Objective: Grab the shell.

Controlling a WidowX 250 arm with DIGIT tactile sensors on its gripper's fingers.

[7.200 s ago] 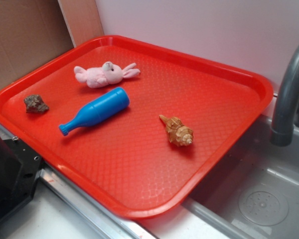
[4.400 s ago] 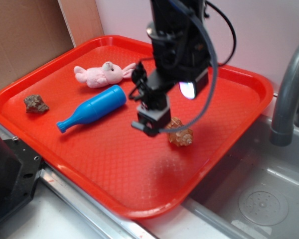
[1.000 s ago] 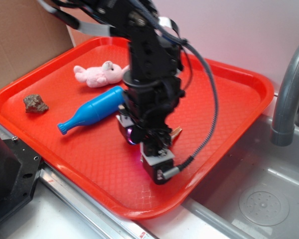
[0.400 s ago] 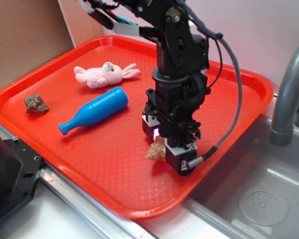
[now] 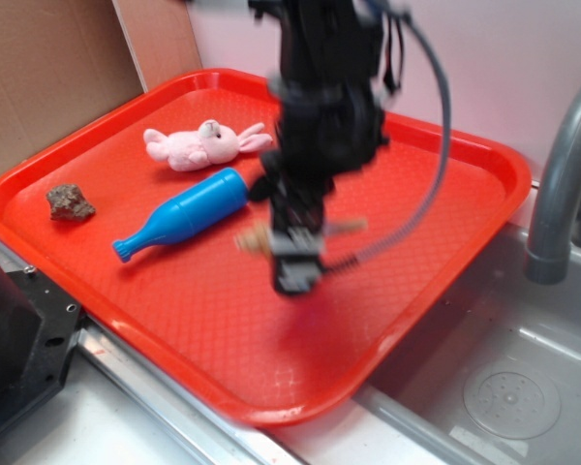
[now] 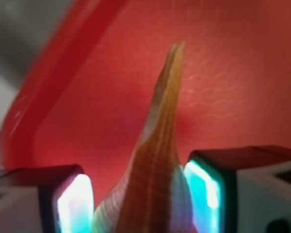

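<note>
A red tray (image 5: 445,184) on a worktop, next to a grey sink (image 5: 508,387) with a grey tap (image 5: 562,184). Pale wall behind, brown cardboard (image 5: 48,77) at the left.

On the tray: a pink toy bunny (image 5: 201,144), a blue bottle (image 5: 184,215) lying on its side, a dark lumpy rock (image 5: 70,201) well apart near the left edge.

Above the middle of the tray, the end effector (image 5: 292,250), black and blurry, hanging from the arm. Closed narrow around the shell (image 6: 155,165). In the wrist view, the shell between the two glowing pads (image 6: 75,206), thick end squeezed in, pointed tip sticking out past them to the side. In the outside view, just small tan bits of shell (image 5: 347,227) poking out on each side of the end effector.

Looks lifted: no shell lying on the tray, and red tray seen below the end effector with a gap. Hard to be sure how high, because of the blur.

So the grab looks done. Left to do, most likely: only holding on tight and not letting the shell slip. Knobbly and tapered, so could twist or slide out.
</note>
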